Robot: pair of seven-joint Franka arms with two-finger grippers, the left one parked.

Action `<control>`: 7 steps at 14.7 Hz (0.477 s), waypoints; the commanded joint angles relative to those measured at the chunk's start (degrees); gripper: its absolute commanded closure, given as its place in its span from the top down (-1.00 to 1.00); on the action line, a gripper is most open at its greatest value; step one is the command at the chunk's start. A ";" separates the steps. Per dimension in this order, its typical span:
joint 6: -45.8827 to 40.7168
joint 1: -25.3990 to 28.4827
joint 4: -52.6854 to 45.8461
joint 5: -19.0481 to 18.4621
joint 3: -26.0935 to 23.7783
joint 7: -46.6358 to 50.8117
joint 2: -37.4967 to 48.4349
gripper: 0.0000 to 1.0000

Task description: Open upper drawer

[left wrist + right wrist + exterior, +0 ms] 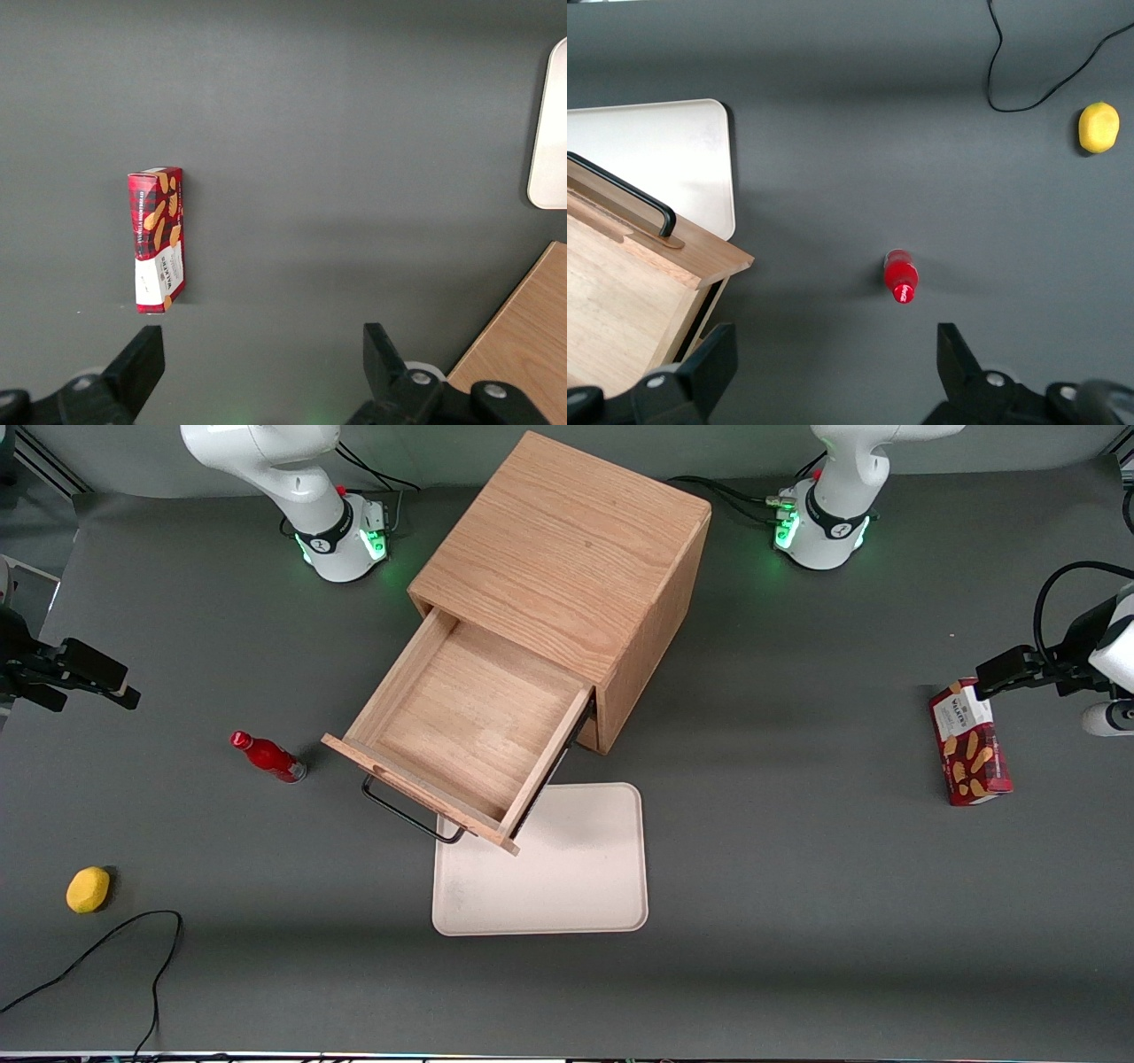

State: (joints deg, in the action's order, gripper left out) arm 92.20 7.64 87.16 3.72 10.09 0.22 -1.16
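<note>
The table (797, 921) is dark grey, with an oak cabinet (567, 558) standing on it. The upper drawer (465, 731) sticks far out of the cabinet's front, over the edge of a cream tray (567, 877). It is a shallow box of light wood with nothing inside. It looks stiff and light, and should slide easily. The black bar handle (407, 815) on its front is the place to grab. The pincer (84, 677) is well away from the cabinet, toward the working arm's end, wide open and holding nothing.
</note>
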 commanded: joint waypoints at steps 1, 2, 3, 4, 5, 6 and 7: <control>0.96 -0.78 1.34 -0.74 -0.24 -1.80 0.98 1.00; 1.05 -0.78 1.25 -0.82 -0.24 -1.80 0.90 1.00; 1.05 -0.78 0.91 -1.61 -0.24 -1.88 0.63 1.00; 1.05 -0.78 0.81 -2.92 -0.24 -1.80 0.63 1.00; 1.05 -0.78 0.90 -3.02 -0.24 -1.71 0.54 1.00; 1.48 -0.78 0.81 -3.02 -0.24 -1.71 0.28 1.00; 2.27 -0.87 0.90 -3.11 -0.24 -1.88 0.37 1.00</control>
State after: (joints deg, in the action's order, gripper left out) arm 92.74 7.41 87.56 1.39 10.21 -0.21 -1.16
